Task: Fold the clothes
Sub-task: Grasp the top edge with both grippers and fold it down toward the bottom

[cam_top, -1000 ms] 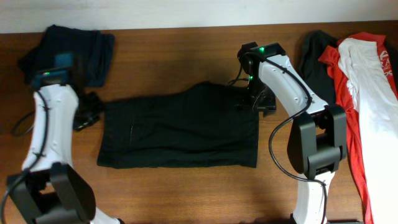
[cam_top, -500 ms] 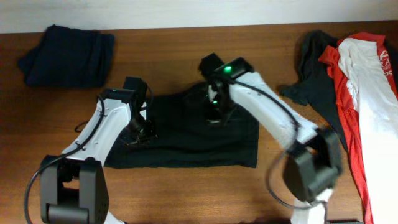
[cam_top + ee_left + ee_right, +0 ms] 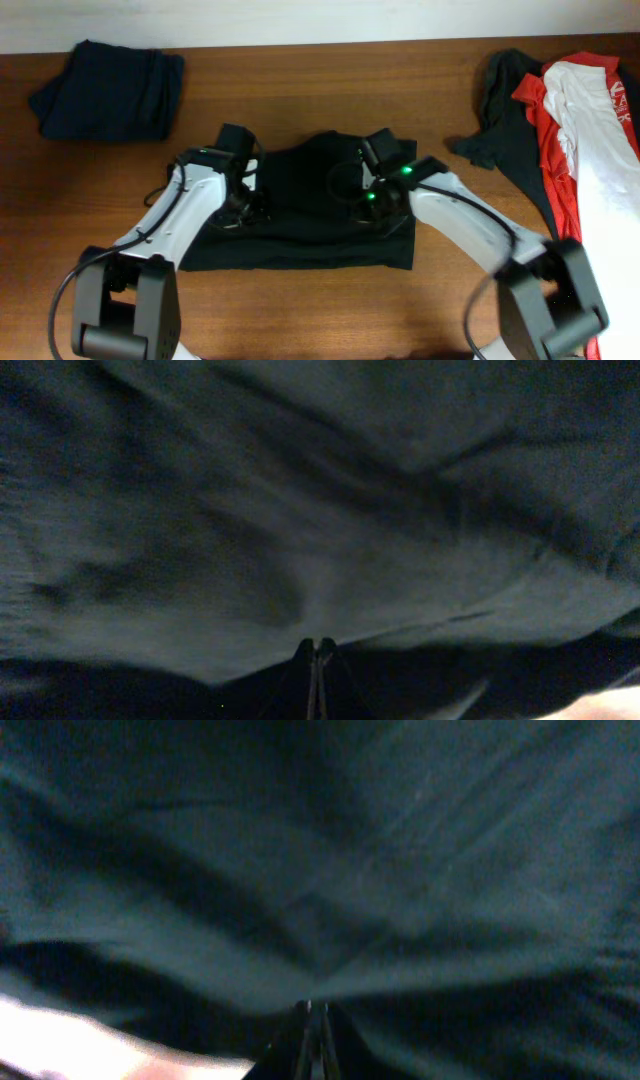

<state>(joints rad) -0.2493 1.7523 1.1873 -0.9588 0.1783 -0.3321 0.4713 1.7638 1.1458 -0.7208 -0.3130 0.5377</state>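
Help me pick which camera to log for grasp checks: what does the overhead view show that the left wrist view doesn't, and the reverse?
Only overhead: the left arm and right arm, the folded dark blue garment at the far left, and the red, white and black clothes pile on the right. Only left wrist: a close view of the left gripper's fingertips pressed together at a raised fold of cloth. Both: the wooden table, the left gripper and the black garment in the middle.
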